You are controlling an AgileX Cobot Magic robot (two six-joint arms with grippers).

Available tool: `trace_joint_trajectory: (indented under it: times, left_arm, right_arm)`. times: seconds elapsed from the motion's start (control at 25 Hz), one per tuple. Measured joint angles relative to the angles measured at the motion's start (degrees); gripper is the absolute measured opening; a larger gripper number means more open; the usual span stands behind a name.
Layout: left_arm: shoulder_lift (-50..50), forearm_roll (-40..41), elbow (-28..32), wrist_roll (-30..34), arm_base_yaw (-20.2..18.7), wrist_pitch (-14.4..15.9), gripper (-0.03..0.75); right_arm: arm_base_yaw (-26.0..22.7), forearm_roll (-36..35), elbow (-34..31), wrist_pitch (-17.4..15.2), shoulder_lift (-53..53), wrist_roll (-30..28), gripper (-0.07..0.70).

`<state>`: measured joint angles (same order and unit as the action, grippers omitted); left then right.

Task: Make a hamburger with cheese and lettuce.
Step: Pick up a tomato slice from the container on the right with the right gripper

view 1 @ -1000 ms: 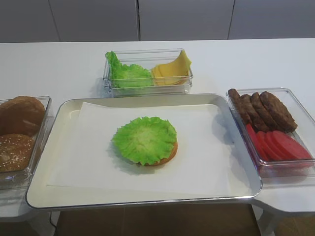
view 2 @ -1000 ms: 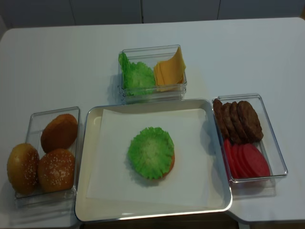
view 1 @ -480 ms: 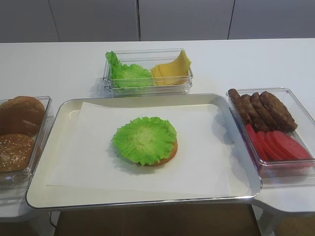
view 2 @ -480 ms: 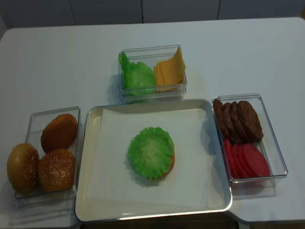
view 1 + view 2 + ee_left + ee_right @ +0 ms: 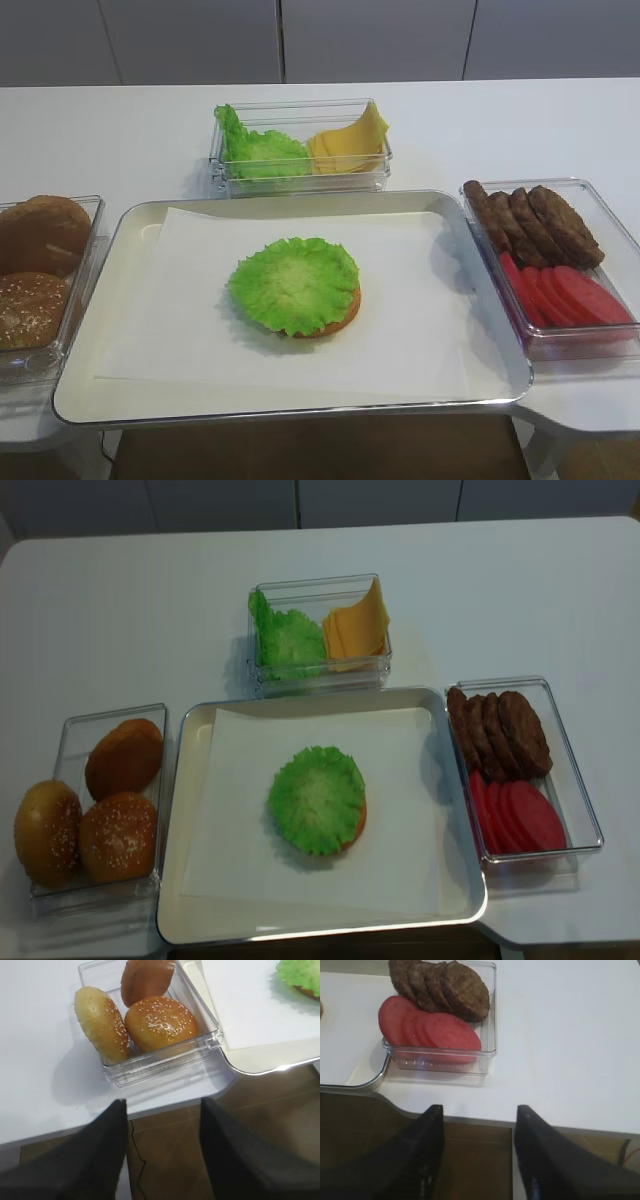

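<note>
The hamburger (image 5: 297, 286) (image 5: 318, 800) is a tan bun base under a frilly green lettuce leaf, lying mid-tray on white paper; its edge shows in the left wrist view (image 5: 301, 976). More lettuce (image 5: 260, 152) (image 5: 287, 638) and the cheese slices (image 5: 350, 142) (image 5: 357, 627) stand in a clear box behind the tray. My left gripper (image 5: 162, 1110) is open and empty above and just past the table's front edge, near the bun box. My right gripper (image 5: 479, 1115) is open and empty above and just past the front edge, near the patty box. Neither gripper shows in the high views.
A metal tray (image 5: 140, 395) (image 5: 175, 920) holds the paper. A clear box of seeded buns (image 5: 35, 270) (image 5: 95, 810) (image 5: 155, 1020) stands left. A clear box with brown patties (image 5: 535, 222) (image 5: 445, 985) and red tomato slices (image 5: 565, 295) (image 5: 430, 1030) stands right.
</note>
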<state>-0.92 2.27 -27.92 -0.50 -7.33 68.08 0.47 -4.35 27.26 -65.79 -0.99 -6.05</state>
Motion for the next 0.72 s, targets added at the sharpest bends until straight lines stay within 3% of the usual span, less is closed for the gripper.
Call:
trace_joint_trajectory:
  times: [0.72]
  left_arm:
    - [0.67, 0.0, 0.0, 0.5, 0.0, 0.24, 0.352]
  right_arm:
    - [0.0, -0.83, 0.0, 0.0, 0.0, 0.0, 0.37]
